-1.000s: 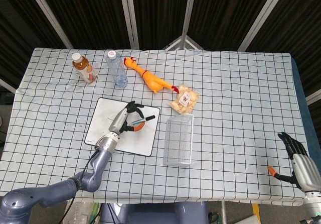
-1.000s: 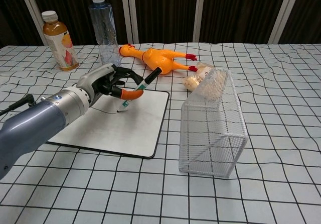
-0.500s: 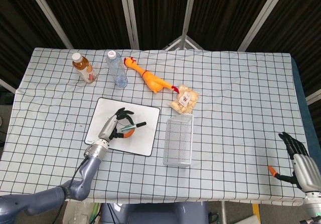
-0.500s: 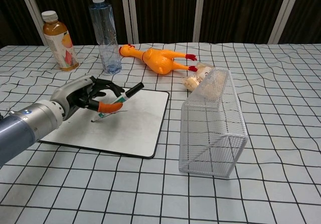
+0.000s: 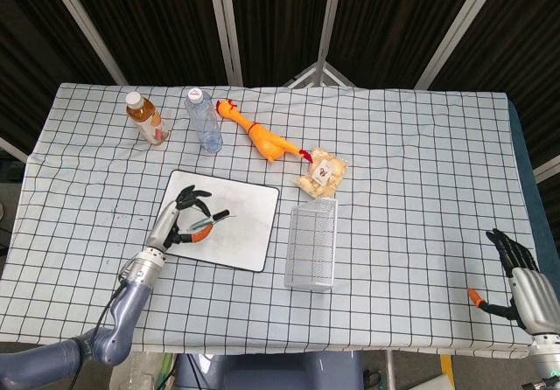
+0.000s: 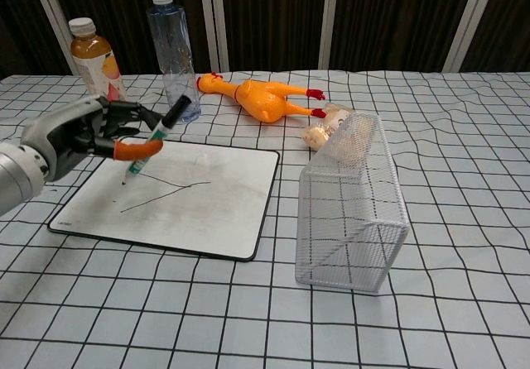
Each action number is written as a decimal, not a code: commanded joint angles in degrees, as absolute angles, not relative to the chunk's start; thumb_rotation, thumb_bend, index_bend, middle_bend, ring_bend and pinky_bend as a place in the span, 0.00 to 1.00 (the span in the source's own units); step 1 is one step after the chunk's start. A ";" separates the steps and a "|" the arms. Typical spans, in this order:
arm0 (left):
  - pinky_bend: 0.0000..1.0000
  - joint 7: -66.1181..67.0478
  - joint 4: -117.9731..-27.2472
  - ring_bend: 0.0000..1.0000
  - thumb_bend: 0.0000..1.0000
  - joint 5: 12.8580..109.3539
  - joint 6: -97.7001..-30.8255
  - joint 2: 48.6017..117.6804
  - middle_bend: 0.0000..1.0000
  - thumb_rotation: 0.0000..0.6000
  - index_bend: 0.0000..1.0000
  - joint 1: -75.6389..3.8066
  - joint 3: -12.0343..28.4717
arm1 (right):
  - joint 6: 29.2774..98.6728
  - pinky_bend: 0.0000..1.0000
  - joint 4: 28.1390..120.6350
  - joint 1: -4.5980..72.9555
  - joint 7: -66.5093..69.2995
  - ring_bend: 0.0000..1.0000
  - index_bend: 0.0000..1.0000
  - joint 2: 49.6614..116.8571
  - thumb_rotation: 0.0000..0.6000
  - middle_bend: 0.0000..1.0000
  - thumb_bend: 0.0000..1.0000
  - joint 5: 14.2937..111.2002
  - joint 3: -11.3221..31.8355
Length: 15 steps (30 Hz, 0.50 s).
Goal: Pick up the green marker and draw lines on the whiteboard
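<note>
My left hand holds the green marker, pinched between the orange-tipped thumb and the fingers. The marker tilts, black cap end up, tip down just above the left part of the whiteboard. A thin drawn line runs across the board's left half. My right hand hangs off the table's near right corner, fingers spread and holding nothing; the chest view does not show it.
A white wire basket lies right of the board. Behind it are a snack bag, a rubber chicken, a clear water bottle and a tea bottle.
My left hand has dragged the marker leftward across the whiteboard, leaving a line behind it, and now stands near the board's left edge. The right hand has not moved.
</note>
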<state>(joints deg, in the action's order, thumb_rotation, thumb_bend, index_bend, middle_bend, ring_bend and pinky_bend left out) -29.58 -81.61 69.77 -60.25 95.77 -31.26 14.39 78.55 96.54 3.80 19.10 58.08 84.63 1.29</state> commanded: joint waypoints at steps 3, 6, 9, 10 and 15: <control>0.03 -28.45 -86.59 0.02 0.56 71.75 -63.09 91.90 0.21 1.00 0.71 -32.81 19.61 | 78.64 0.00 96.53 3.74 19.19 0.00 0.00 58.07 1.00 0.00 0.27 84.61 1.31; 0.03 -25.02 -86.17 0.02 0.56 71.85 -62.56 90.45 0.21 1.00 0.71 -34.03 20.52 | 78.67 0.00 96.49 3.72 19.32 0.00 0.00 58.03 1.00 0.00 0.27 84.58 1.32; 0.03 -20.17 -84.15 0.02 0.56 72.38 -61.30 88.97 0.21 1.00 0.71 -35.26 20.03 | 78.62 0.00 96.47 3.72 19.42 0.00 0.00 58.00 1.00 0.00 0.27 84.55 1.33; 0.03 -17.49 -82.89 0.02 0.55 72.94 -60.77 88.32 0.21 1.00 0.71 -35.82 19.46 | 78.60 0.00 96.44 3.73 19.41 0.00 0.00 58.01 1.00 0.00 0.27 84.54 1.33; 0.03 -6.74 -77.74 0.01 0.51 75.81 -59.90 86.75 0.21 1.00 0.70 -37.22 16.15 | 78.55 0.00 96.36 3.80 19.29 0.00 0.00 58.10 1.00 0.00 0.27 84.53 1.38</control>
<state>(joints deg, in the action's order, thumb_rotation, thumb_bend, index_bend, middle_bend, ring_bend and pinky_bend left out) -12.57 -81.25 73.81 -60.85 88.25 -35.87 18.30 78.55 96.36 3.80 19.29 58.10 84.53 1.38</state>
